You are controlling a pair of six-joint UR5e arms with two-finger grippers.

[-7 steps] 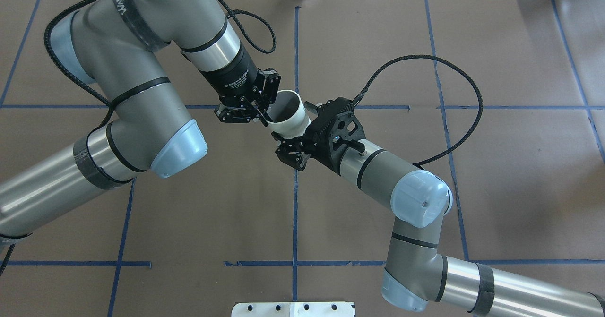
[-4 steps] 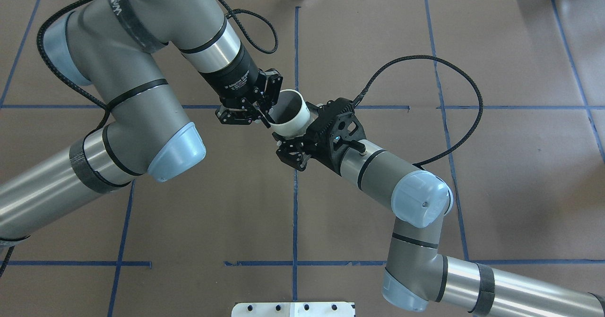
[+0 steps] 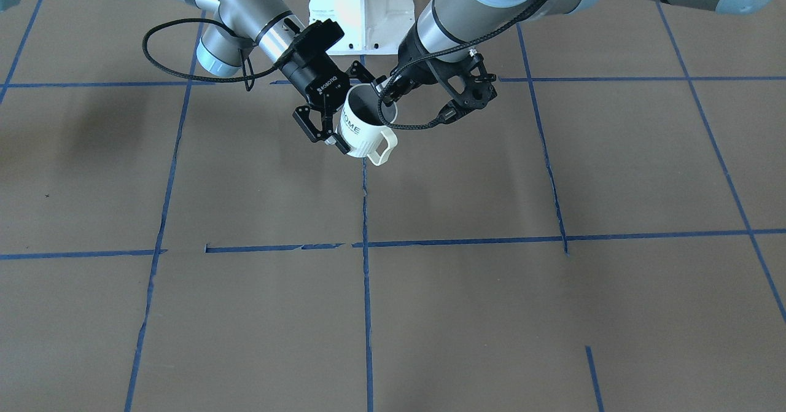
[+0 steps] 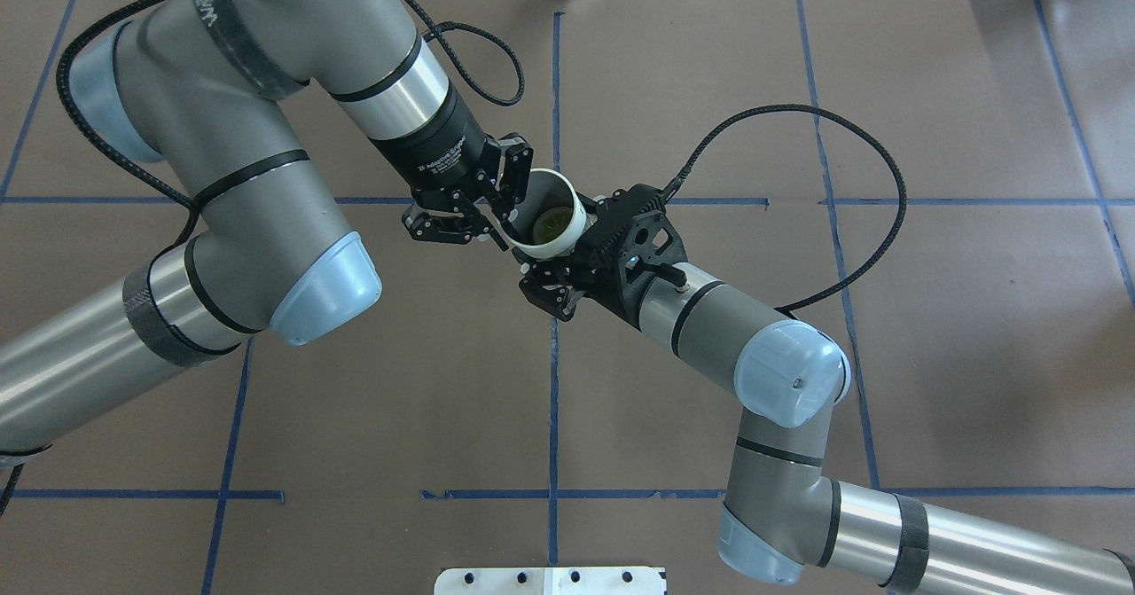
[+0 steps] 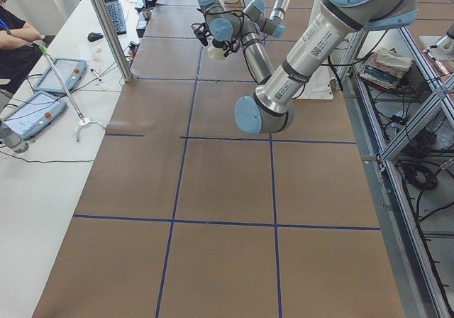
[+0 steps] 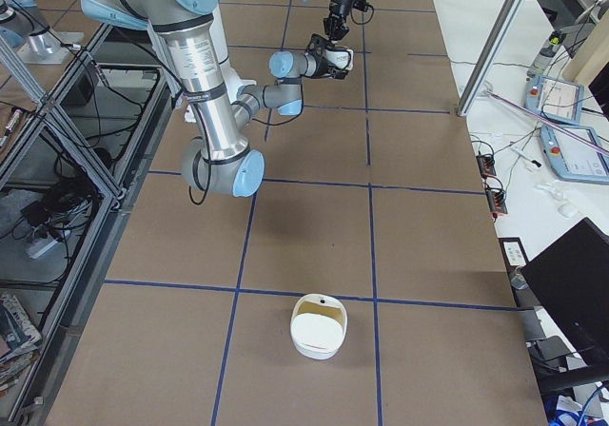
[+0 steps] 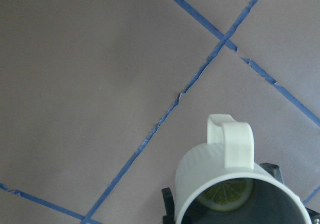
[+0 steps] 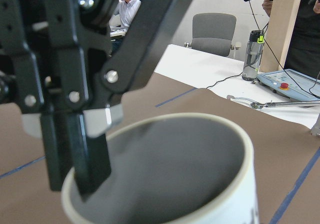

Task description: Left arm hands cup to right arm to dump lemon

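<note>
The white cup (image 3: 362,131) with dark lettering hangs in the air over the table's middle, handle toward the operators' side. My left gripper (image 4: 507,221) is shut on the cup's rim, one finger (image 8: 85,156) inside and one outside. The lemon (image 4: 555,221) lies in the cup's grey bottom and shows as a slice (image 7: 226,194) in the left wrist view. My right gripper (image 3: 351,117), marked ROBOTIQ, reaches in from the other side. It is open, with its fingers on either side of the cup's lower body. Whether they touch the cup I cannot tell.
The robot's white base (image 3: 362,7) stands at the table's near edge. A white lidded container (image 6: 319,325) sits on the brown table toward the robot's right end. Blue tape lines (image 4: 554,382) cross the table. Tablets and cables lie on a side bench (image 5: 50,84).
The left arm has shifted slightly and tipped the cup more upright, so the lemon inside now shows from overhead. The right gripper has held its place around the cup.
</note>
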